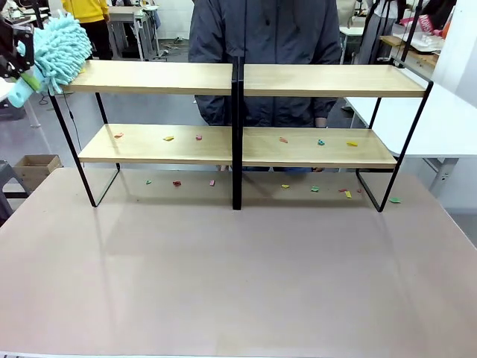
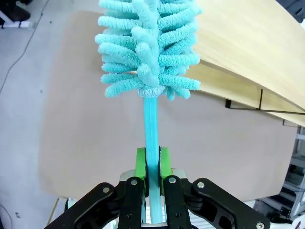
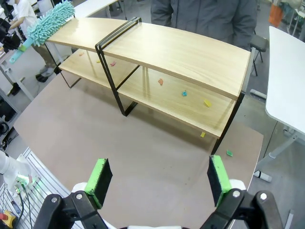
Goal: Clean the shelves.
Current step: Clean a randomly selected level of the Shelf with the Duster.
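the shelves (image 1: 149,77) stand across the far half of the counter (image 1: 238,283), two racks joined at a black middle post, together nearly as wide as the counter. their top boards look bare. the lower boards carry small coloured scraps (image 1: 169,138), and more of them lie on the counter under the racks and just beside the right foot. a person (image 1: 261,30) stands close behind the middle of the racks.

the duster (image 1: 63,46), a fluffy teal head on a thin teal stick, sits at the left end of the top left board. we cannot tell whether it is touching the wood or just over it. our left hand (image 2: 152,162) is clamped tight on the stick, green pads (image 2: 141,162) pressed to both sides, near the head. our right hand (image 3: 157,179) hangs wide with nothing in it, above the near right of the counter, well apart from the racks.

we judge the cleaning has barely begun, since the lower boards are not yet done. even with the grip near the head, pressing down could bend the stick or twist it between the pads. a hard push could slide the light racks toward the person. the middle post could snag the head partway along. reaching the lower boards puts our wrist under the top board, where it could knock the frame. a careless sweep only sends the scraps onto the counter or the floor.
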`<move>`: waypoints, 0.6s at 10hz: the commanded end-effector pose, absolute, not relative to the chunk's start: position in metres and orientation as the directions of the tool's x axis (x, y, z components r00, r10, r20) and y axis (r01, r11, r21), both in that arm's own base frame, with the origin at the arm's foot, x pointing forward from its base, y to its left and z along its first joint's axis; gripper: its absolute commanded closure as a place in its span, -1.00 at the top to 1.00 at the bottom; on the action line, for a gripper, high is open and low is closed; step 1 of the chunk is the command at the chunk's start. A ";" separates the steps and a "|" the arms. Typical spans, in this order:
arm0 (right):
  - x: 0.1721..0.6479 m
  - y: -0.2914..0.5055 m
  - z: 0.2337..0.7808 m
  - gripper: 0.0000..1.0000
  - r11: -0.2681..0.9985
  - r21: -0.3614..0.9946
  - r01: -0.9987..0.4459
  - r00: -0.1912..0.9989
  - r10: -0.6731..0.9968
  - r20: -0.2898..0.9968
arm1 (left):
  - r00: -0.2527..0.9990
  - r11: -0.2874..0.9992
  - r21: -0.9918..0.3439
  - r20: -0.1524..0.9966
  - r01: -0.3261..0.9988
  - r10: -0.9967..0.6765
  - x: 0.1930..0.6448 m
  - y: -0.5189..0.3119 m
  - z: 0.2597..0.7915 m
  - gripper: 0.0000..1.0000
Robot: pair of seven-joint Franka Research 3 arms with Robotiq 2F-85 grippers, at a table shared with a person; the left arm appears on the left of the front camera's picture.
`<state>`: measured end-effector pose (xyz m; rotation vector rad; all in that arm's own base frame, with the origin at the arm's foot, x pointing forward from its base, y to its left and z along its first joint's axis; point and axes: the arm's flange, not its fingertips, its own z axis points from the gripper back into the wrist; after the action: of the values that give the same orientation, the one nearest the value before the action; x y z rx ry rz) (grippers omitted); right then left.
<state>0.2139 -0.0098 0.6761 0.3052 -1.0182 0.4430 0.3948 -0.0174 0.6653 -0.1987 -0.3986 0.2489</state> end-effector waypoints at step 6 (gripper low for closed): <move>0.213 -0.010 0.675 1.00 0.869 0.043 -0.493 0.449 0.212 0.868 | 0.891 0.972 -0.203 0.410 -0.118 0.194 0.386 -0.005 0.682 -1.00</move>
<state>0.2139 -0.0098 0.6762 0.3052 -1.0183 0.4430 0.3854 -0.0034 0.6824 -0.2101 -0.4460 0.1923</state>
